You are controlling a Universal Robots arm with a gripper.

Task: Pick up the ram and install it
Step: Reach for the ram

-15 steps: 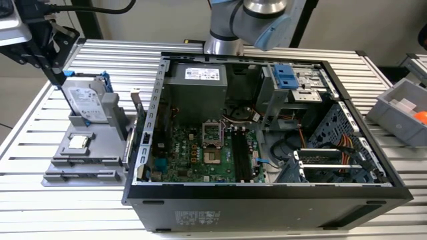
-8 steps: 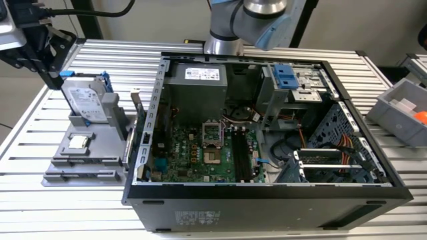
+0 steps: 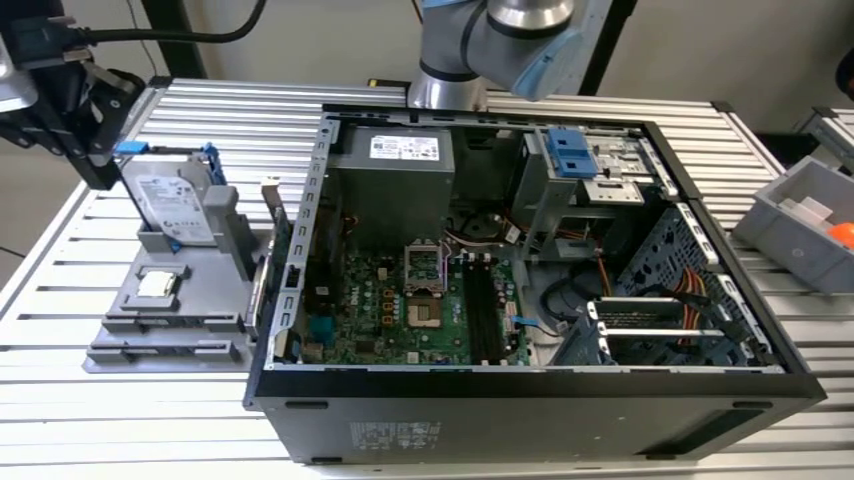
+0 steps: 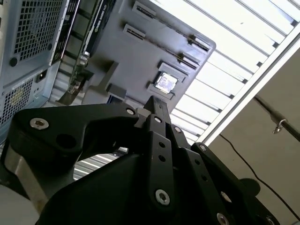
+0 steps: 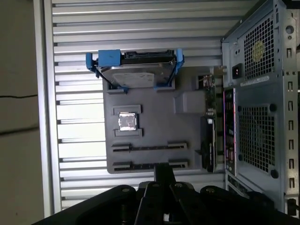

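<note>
End effector [image 3: 98,172] hangs at the upper left of the exterior view, over the grey tray [image 3: 127,345], away from where the hard drive [image 3: 174,205] stands in its blue-handled frame. In both wrist views its fingers [image 4: 158,107] are pressed together into one narrow tip. What looks to be a graphics card [image 5: 208,143], a dark narrow board on edge, sits in the first wrist view along the tray's side just beside the open computer case [image 3: 534,410], apart from the end effector; tray and case rest on the slatted counter [image 3: 134,430].
</note>
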